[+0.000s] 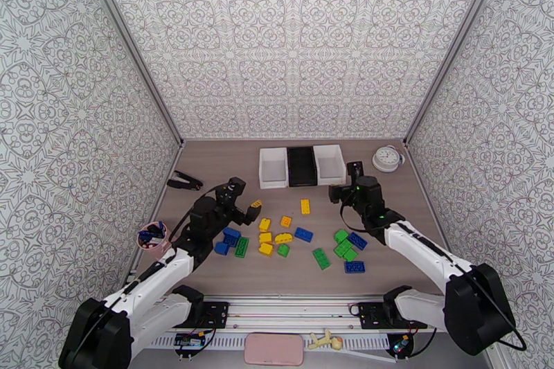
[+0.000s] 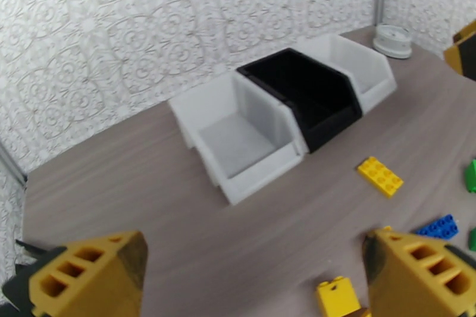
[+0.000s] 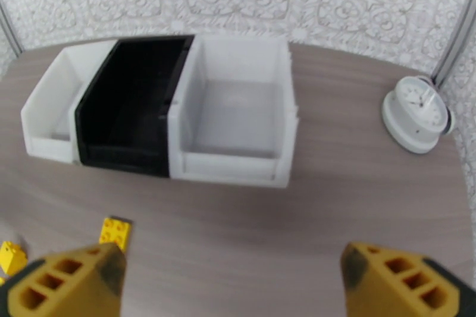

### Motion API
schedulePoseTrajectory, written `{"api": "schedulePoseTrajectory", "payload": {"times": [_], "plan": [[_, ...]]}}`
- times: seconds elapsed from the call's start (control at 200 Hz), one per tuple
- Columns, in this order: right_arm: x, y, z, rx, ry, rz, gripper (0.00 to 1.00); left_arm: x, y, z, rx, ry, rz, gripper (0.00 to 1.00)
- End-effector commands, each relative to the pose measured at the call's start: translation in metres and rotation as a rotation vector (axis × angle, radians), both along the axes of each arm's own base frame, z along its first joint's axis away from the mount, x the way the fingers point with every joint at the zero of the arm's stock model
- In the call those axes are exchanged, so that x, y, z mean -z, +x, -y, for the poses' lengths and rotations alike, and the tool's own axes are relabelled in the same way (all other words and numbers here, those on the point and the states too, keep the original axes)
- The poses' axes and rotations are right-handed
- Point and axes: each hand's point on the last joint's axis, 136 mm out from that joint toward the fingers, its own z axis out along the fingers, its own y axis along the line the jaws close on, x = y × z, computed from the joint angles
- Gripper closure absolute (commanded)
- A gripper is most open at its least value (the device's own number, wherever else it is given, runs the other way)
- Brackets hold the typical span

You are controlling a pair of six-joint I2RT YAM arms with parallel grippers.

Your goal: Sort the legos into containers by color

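**Table**: brown wood-grain top, with patterned walls on three sides.

**Left gripper**: hangs over the left end of the loose bricks. Its yellow fingers are spread wide apart with nothing between them.

**Right gripper**: hangs just in front of the right white bin. Its fingers are also wide apart and empty.

**Bins**: three stand in a row, side by side and touching, at the far side of the table. They are the left white bin, the black bin and the right white bin. All three are empty.

**Clock**: round and white, just right of the bins.

**Cup**: pink, at the left table edge, holding small dark items.

**Bricks**: blue, green and yellow, all loose on the table in front of the bins, between the two arms. A yellow brick lies nearest the bins, with a blue brick in front of it and a green brick nearer the arms' bases.
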Motion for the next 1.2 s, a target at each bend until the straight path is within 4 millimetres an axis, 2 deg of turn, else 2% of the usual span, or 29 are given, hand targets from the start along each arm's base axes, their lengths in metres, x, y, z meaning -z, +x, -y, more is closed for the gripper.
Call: {"api": "schedulePoseTrajectory", "payload": {"times": [0.0,0.11,0.27,0.365,0.48,0.65,0.925,1.196], "plan": [[0.02,-0.008,-0.018,0.045,0.002,-0.117,0.0,-0.005,-0.017,0.025,0.169,-0.003,-0.034,0.0],[0.039,-0.008,-0.038,0.076,-0.031,-0.206,0.01,0.002,-0.041,0.043,0.335,0.025,-0.092,0.0],[0.064,-0.005,-0.069,0.081,-0.114,-0.321,0.0,0.014,-0.07,0.053,0.485,0.058,-0.127,0.0],[0.076,-0.003,-0.09,0.047,-0.107,-0.356,0.01,0.021,-0.074,0.056,0.485,0.082,-0.099,0.0],[0.091,0.003,-0.106,0.019,-0.105,-0.412,0.07,0.028,-0.076,0.057,0.503,0.123,-0.094,0.0],[0.112,0.007,-0.112,0.025,-0.14,-0.466,0.22,0.03,-0.075,0.058,0.526,0.151,-0.09,0.0],[0.135,0.009,-0.121,0.018,-0.128,-0.516,0.36,0.028,-0.077,0.061,0.544,0.144,-0.087,0.0],[0.148,0.005,-0.119,0.044,-0.11,-0.536,0.56,0.029,-0.076,0.061,0.543,0.143,-0.084,0.0]]}}
